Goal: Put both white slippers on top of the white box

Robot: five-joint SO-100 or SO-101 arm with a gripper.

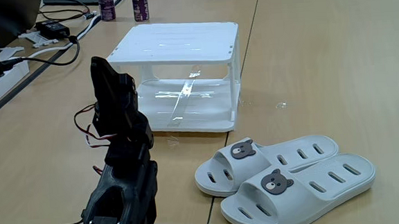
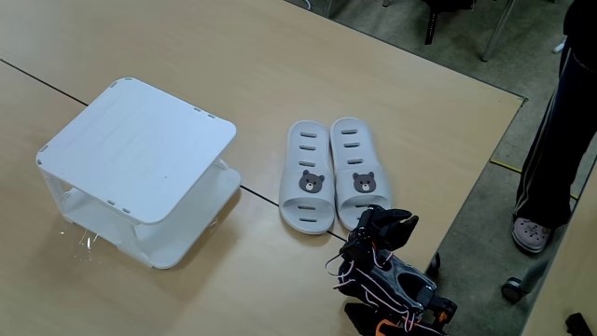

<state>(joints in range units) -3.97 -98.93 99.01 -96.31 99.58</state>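
Two white slippers (image 2: pixel 331 173) sit side by side on the desk (image 1: pixel 321 56), touching each other, bear badges facing the arm. One white box (image 2: pixel 140 149) stands well apart from them, toward the desk's middle, its flat top bare, with open desk between. The gripper (image 2: pixel 387 222) hangs just beside the slippers' toe ends; its fingers are shut.

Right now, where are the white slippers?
In both fixed views the white slippers lie side by side on the table, right of the white box.
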